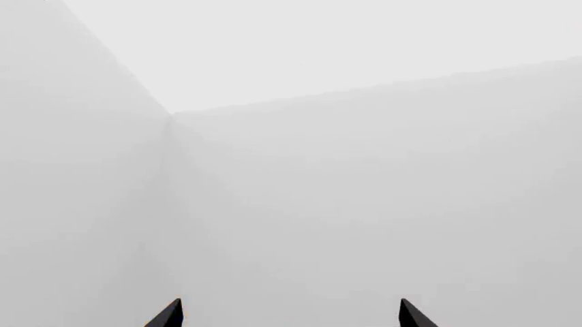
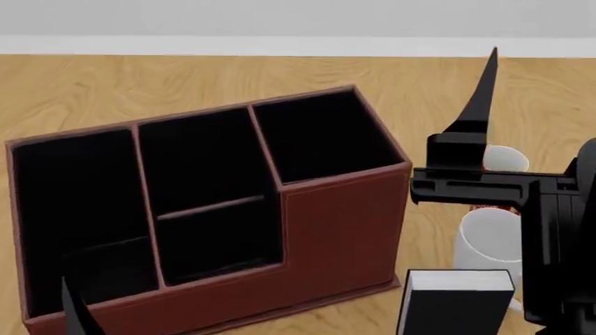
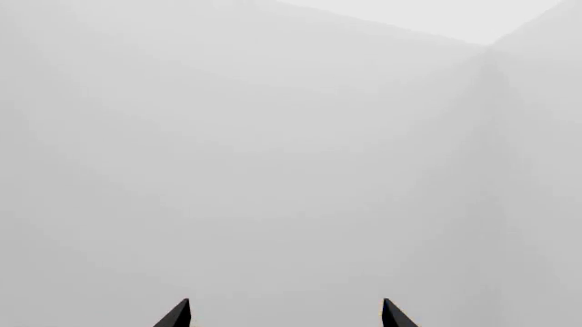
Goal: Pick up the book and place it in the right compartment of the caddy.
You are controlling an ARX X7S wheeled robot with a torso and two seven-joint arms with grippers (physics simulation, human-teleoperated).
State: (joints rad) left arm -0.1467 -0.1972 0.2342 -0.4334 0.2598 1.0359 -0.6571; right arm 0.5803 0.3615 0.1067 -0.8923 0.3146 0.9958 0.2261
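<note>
We see book (image 2: pixel 454 301) upright beside caddy (image 2: pixel 345 223), near mug (image 2: pixel 489 237). Both grippers, left (image 1: pixel 289 315), right (image 3: pixel 282 315): 2 fingertips spread wide, gripping nothing.

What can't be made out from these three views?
- Book: head view, lower part cut off by the bottom edge.
- White mugs: head view, partly hidden behind the right arm.
- Left gripper and right gripper: wrist views show only fingertips against blank white walls; nothing on the table appears.
- Caddy: head view, compartment floors lost in black lining.
</note>
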